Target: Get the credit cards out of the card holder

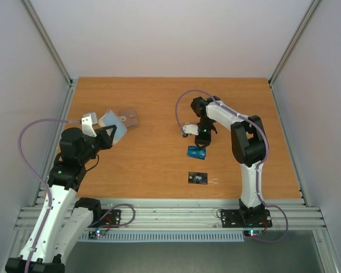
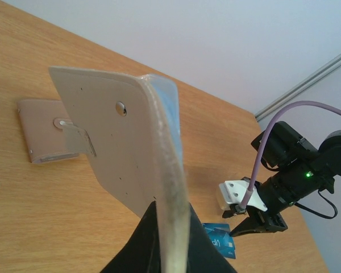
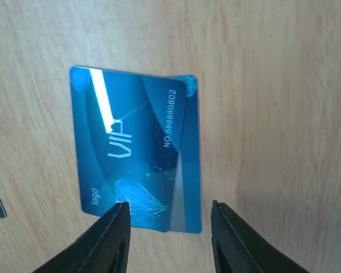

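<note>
While the left gripper (image 2: 173, 250) clamped the pale grey-blue card holder (image 2: 113, 148) by its lower edge, up off the table (image 1: 159, 102), the right gripper (image 3: 169, 207) hung with jaws apart and empty over the bright blue card (image 3: 137, 151), which lay flat on the wood (printed "VIP", "NO.888880802" and "logo"). The black card (image 1: 198, 178) lay nearer the front edge.

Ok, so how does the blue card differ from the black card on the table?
The blue card is glossy bright blue with VIP lettering; the black card is dark with small white marks. The blue card lies right under the right gripper, jaws open; the black card lies apart, nearer the arm bases. Both lie flat on the table, out of the card holder.
</note>
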### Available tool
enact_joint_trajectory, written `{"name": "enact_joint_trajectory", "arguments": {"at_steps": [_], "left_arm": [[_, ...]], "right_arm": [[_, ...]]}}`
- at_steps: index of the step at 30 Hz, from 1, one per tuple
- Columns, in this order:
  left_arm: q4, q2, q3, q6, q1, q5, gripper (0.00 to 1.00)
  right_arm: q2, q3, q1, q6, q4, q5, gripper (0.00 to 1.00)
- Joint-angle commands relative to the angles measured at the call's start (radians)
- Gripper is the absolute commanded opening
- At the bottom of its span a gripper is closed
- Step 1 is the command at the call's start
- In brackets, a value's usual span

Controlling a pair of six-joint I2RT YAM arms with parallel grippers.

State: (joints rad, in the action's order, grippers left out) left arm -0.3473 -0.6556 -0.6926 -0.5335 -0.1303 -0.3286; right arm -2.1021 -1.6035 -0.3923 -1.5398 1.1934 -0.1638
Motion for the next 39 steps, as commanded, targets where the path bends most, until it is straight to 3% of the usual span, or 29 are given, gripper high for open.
{"name": "enact_joint_trajectory", "arguments": {"at_steps": [1, 7, 12, 15, 18, 24, 26, 30, 34, 39], "left_arm": [[0.077, 0.007, -0.018, 0.012, 0.005, -0.026, 0.0], [0.17, 0.015, -0.006, 0.059, 0.006, -0.186, 0.0], [0.407, 0.018, -0.018, 0.181, 0.006, -0.541, 0.0], [0.491, 0.013, -0.05, 0.275, 0.005, -0.783, 0.0], [0.453, 0.001, -0.099, 0.372, 0.004, -0.902, 0.0], [0.387, 0.006, -0.177, 0.514, 0.003, -0.965, 0.0], [0.36, 0.012, -0.19, 0.576, 0.003, -0.968, 0.0], [0.355, 0.016, -0.195, 0.596, 0.001, -0.964, 0.0], [0.352, 0.021, -0.192, 0.594, -0.001, -0.955, 0.0], [0.379, 0.036, -0.166, 0.544, -0.002, -0.898, 0.0]], "right_arm": [[0.031, -0.025, 0.004, 0.031, -0.064, 0.069, 0.44], [0.218, -0.055, 0.004, 0.239, -0.225, 0.011, 0.46], [0.493, -0.015, 0.004, 0.499, -0.391, -0.369, 0.51], [0.634, 0.058, 0.004, 0.699, -0.57, -0.688, 0.64], [0.701, 0.095, -0.016, 0.918, -0.758, -0.905, 0.76], [0.743, 0.098, -0.159, 0.922, -0.75, -0.916, 0.79], [0.739, 0.092, -0.192, 0.916, -0.743, -0.924, 0.84], [0.72, 0.083, -0.229, 0.916, -0.74, -0.905, 0.85], [0.699, 0.049, -0.273, 0.884, -0.695, -0.92, 0.77], [0.694, 0.035, -0.282, 0.887, -0.661, -0.962, 0.26]]}}
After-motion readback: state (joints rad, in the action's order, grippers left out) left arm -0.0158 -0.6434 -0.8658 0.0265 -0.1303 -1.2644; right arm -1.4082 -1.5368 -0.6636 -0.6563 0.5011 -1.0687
